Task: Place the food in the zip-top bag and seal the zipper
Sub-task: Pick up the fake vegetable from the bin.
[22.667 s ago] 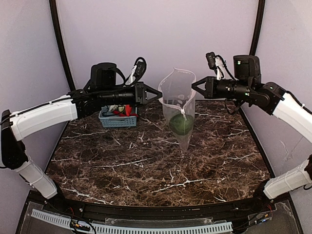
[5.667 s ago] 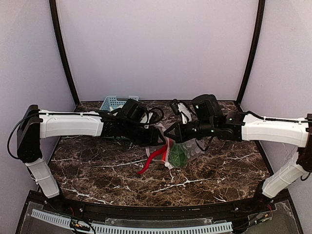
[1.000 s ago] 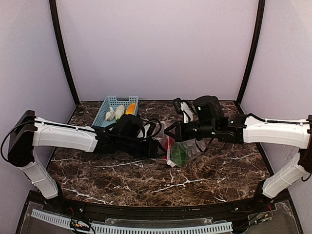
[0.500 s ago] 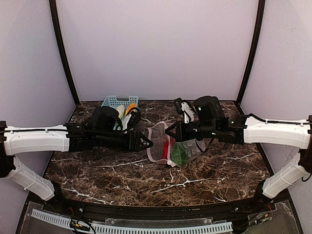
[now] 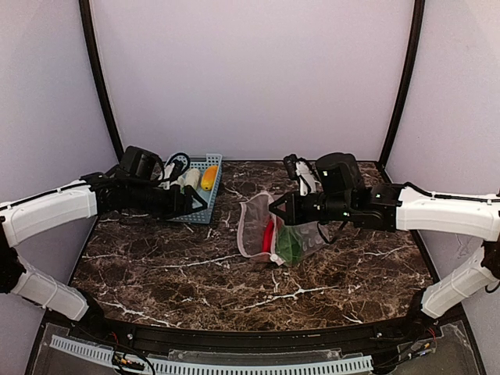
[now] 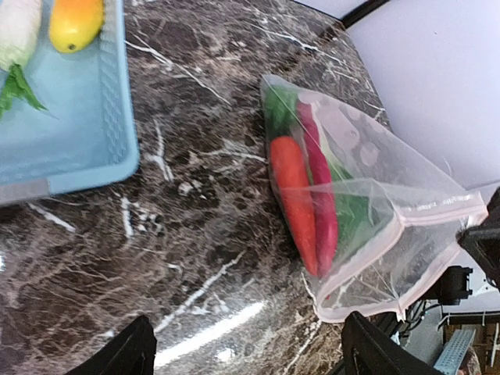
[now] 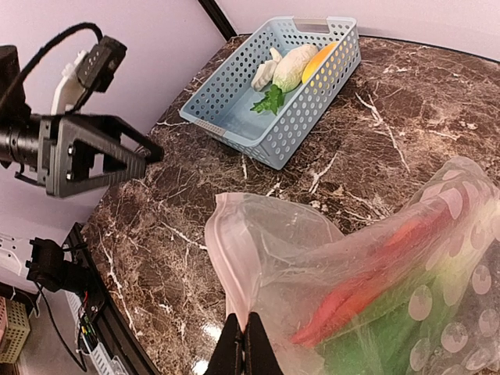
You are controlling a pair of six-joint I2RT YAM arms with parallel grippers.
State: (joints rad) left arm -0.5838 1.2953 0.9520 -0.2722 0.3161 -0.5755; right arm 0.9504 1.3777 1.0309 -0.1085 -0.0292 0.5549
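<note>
- Zip-top bag [image 5: 251,228]: lies on its side on the dark marble table [image 5: 195,273], between the two arms, with its mouth gaping toward the left arm.
- Zipper [image 6: 445,208]: pinkish strip around the mouth, its two sides apart and unsealed.
- Contents: long red-orange toy [image 6: 293,195], darker red toy [image 6: 320,205] touching it, and green leafy toy [image 6: 349,212] behind them, all seen through the dotted plastic.
- Right gripper [image 7: 244,344]: fingertips pressed together, pinching the bag at the rim of its mouth; the bag's body spreads away to the right in the wrist view.
- Left gripper [image 6: 247,317]: fingers spread wide with nothing between them. The bag lies ahead of these jaws and off to their right, well apart from them and untouched.
- Light-blue basket [image 7: 312,109]: stands at the far left of the table; in the top view the left gripper is just at its near edge.
- Basket contents: white toy [image 7: 293,66] and yellow corn-like toy [image 7: 319,61], side by side at the far end.
</note>
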